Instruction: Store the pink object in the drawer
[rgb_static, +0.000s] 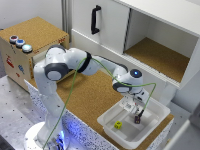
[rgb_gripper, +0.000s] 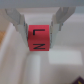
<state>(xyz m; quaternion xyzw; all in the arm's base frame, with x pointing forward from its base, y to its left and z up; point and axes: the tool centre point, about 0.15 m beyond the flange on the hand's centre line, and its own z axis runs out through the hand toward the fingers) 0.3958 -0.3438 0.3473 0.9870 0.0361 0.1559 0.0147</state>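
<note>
Pink object: one cube (rgb_gripper: 38, 39), pink-red with black letter-like marks on two faces in the wrist view; in the exterior view it was hidden by the gripper.
Position of the cube: inside the white tray (rgb_static: 159, 111), toward the end on the exterior view's right; whether it rested on the tray floor or was lifted clear could not be told.
Gripper: one (rgb_gripper: 39, 26); its two fingers (rgb_gripper: 20, 23) flanked the cube and pinched it on opposite sides, as the wrist view showed. In the exterior view the gripper (rgb_static: 134, 111) hung over the tray, the fingers too small to resolve.
Tray contents: three small items counted, the pink cube, one dark purple block and one yellow cube (rgb_static: 118, 125) with dark marks, the last lying apart from the pink cube toward the exterior view's left.
Arm: one white Franka arm (rgb_static: 65, 65), reaching from its base across the cork-surfaced table (rgb_static: 87, 95) to the tray; a green cable (rgb_static: 75, 95) trailed along it.
Drawer box: one small cork-topped wooden box (rgb_static: 35, 35) at the exterior view's left, well apart from the tray; three round buttons (rgb_static: 20, 43) counted on its top. The drawer front and handle were not discernible, the arm partly covering the box.
Cabinet: one large white cabinet (rgb_static: 115, 25) behind the table, with one black vertical handle (rgb_static: 95, 19) and one open compartment (rgb_static: 157, 55) floored in cork; its upper and right edges were cut off by the frame.
</note>
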